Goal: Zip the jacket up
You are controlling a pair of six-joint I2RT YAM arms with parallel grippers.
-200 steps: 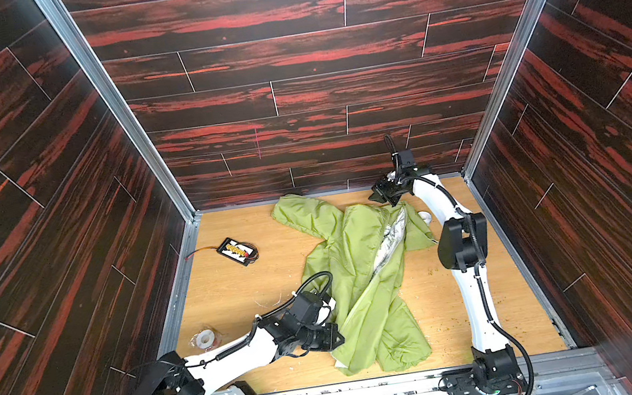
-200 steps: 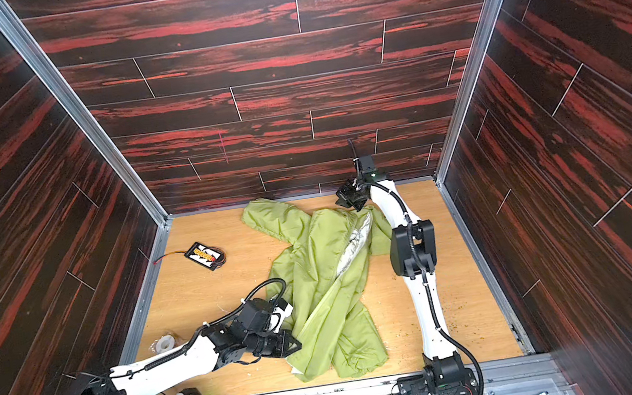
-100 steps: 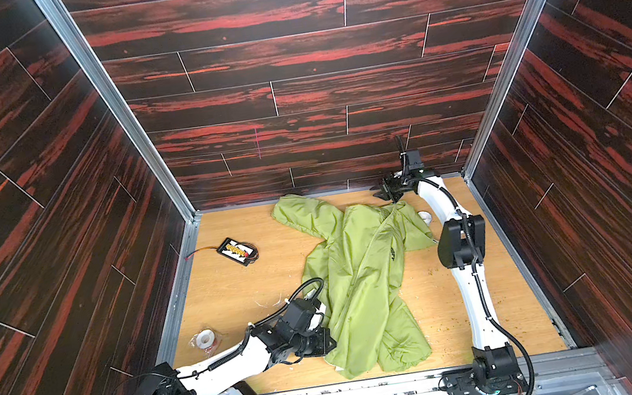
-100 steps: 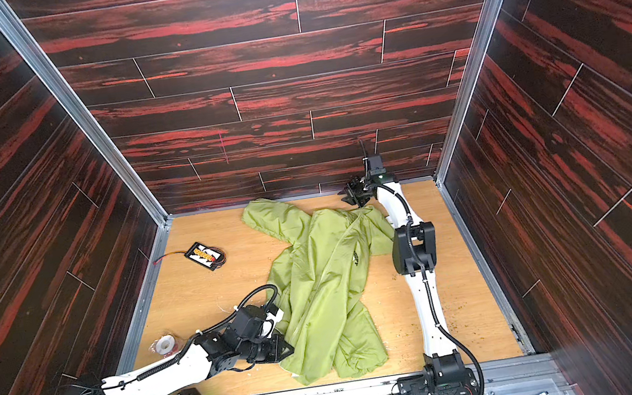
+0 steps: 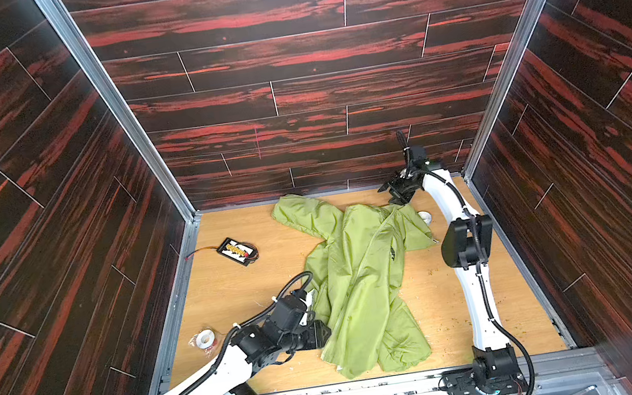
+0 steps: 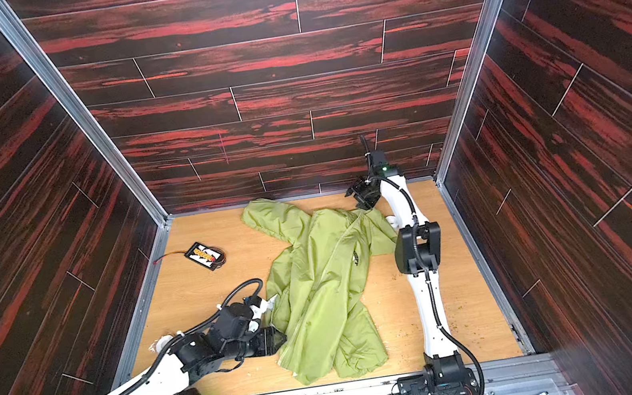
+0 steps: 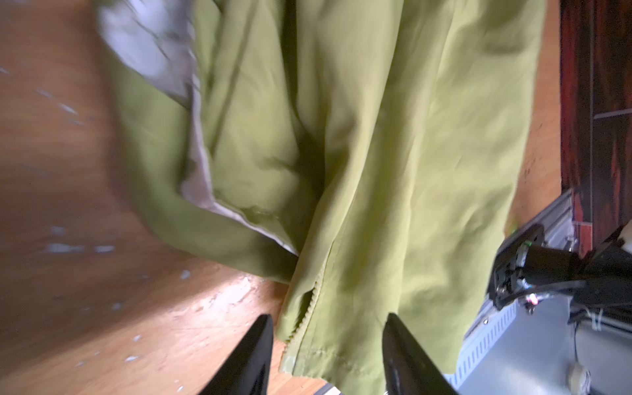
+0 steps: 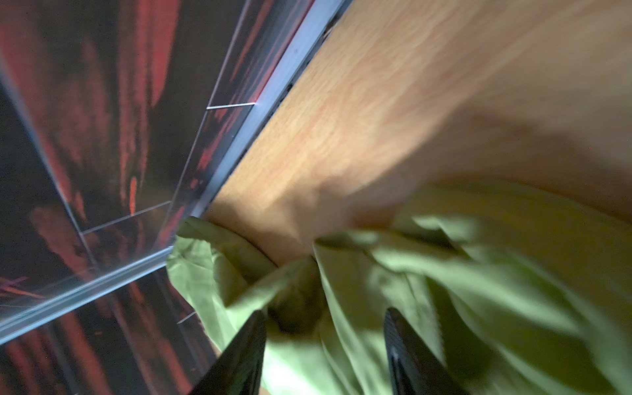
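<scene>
The lime-green jacket (image 5: pixel 359 276) lies crumpled on the wooden floor in both top views, front panels laid together and a small dark logo (image 5: pixel 394 254) on the chest. My left gripper (image 5: pixel 323 334) is at its lower left edge. In the left wrist view the left gripper (image 7: pixel 328 321) is open, with the hem and the green zipper teeth (image 7: pixel 309 314) lying loose between its fingers; some white lining (image 7: pixel 198 184) shows. My right gripper (image 5: pixel 394 196) hangs just over the collar at the back right. It is open in the right wrist view (image 8: pixel 325 318), above green fabric (image 8: pixel 376 290).
A black battery pack (image 5: pixel 239 251) with a red wire lies at the back left of the floor. A tape roll (image 5: pixel 205 339) sits by the left arm, and a small white roll (image 5: pixel 425 216) beside the right arm. Dark panelled walls close in three sides.
Both grippers have opened and let go of the jacket. The raised front panel has dropped shut, hiding most of the lining. The left gripper drew back left; the right one shifted towards the back corner.
</scene>
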